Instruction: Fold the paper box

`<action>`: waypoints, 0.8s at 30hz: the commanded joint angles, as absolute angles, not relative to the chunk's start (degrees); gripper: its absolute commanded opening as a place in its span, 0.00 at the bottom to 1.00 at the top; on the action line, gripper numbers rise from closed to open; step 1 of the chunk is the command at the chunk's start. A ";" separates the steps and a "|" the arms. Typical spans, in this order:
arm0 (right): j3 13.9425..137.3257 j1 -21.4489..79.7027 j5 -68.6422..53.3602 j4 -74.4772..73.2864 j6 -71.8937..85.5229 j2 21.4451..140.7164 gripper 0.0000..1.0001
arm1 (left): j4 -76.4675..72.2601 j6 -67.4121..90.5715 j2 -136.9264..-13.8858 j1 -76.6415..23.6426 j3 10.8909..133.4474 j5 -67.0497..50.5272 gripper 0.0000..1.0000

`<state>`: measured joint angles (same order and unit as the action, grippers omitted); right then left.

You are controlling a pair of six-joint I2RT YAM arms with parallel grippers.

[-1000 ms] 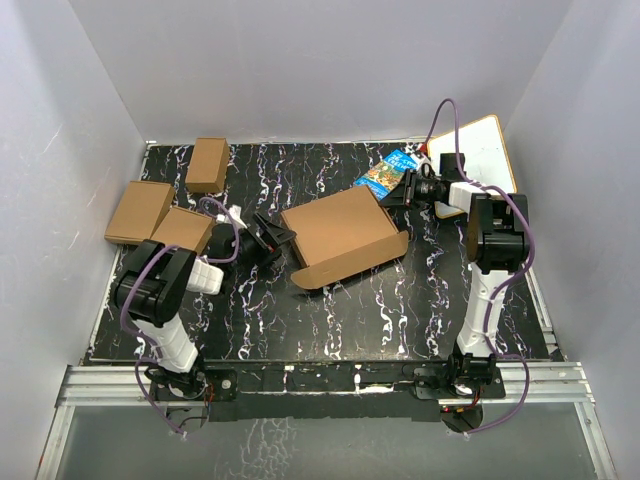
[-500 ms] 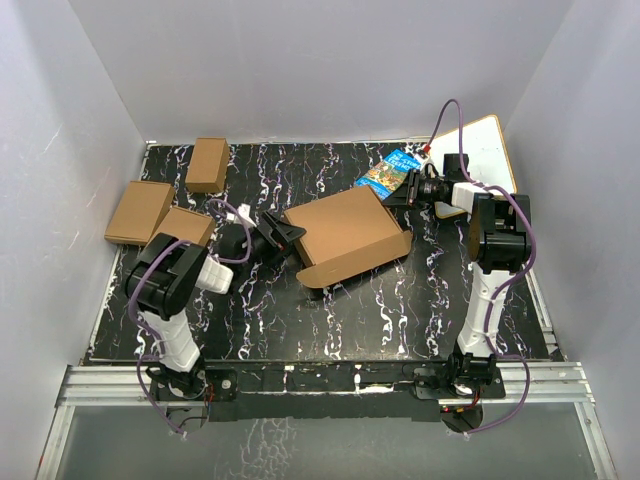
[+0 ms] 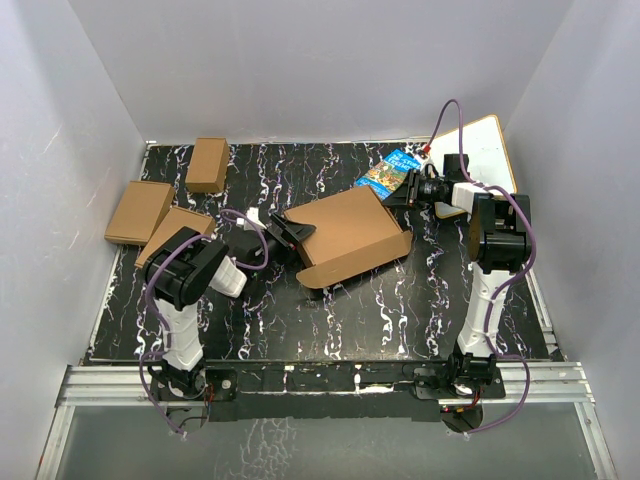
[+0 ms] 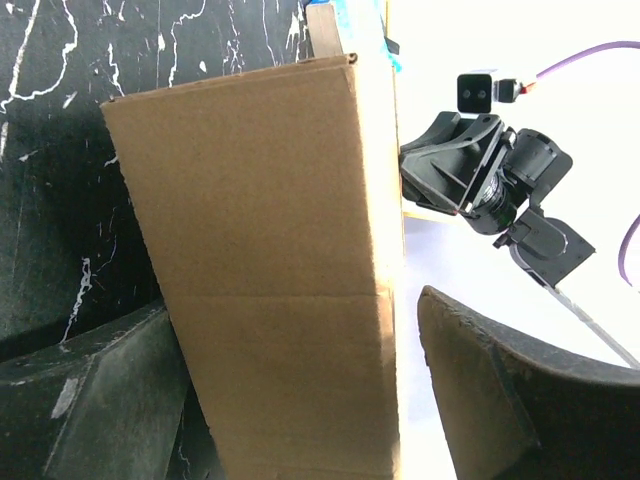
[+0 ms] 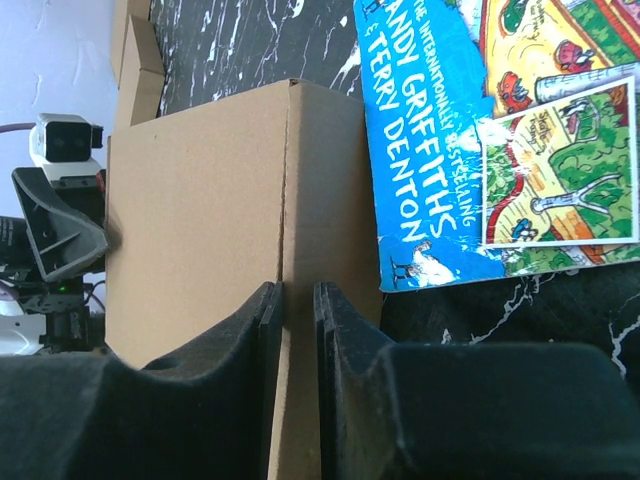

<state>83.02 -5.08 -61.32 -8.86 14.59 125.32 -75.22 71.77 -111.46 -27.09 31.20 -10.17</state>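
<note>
The paper box (image 3: 345,232) lies mid-table, a brown cardboard mailer with its lid flap partly raised and its front flap hanging toward me. My left gripper (image 3: 295,235) stands open at the box's left end. In the left wrist view the box (image 4: 270,250) fills the space between the fingers (image 4: 470,380), with a gap beside the right one. My right gripper (image 3: 402,192) is at the box's back right corner. In the right wrist view its jaws (image 5: 297,290) are pinched narrow on the box's (image 5: 190,200) folded edge.
A blue book (image 3: 388,172) lies just behind the right gripper, also seen as the book (image 5: 480,130) in its wrist view. Three smaller folded boxes (image 3: 208,164) (image 3: 138,210) (image 3: 180,228) sit at the back left. A white board (image 3: 485,150) leans at the back right corner.
My left arm has swung right, from just left of the paper box onto its left end, and its jaws have narrowed slightly. The right arm has barely moved.
</note>
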 commanded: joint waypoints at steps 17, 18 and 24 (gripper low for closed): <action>85.48 -7.00 -57.08 -16.89 2.36 118.31 0.51 | -73.18 72.55 -101.39 -27.42 29.49 -6.84 0.43; 85.85 -7.20 -57.21 -18.15 0.59 116.73 0.52 | -72.37 72.64 -100.09 -27.42 29.19 -6.51 0.43; 85.23 -7.27 -63.02 -24.76 -12.88 105.81 0.57 | -63.95 76.42 -92.35 -27.13 28.66 -5.78 0.41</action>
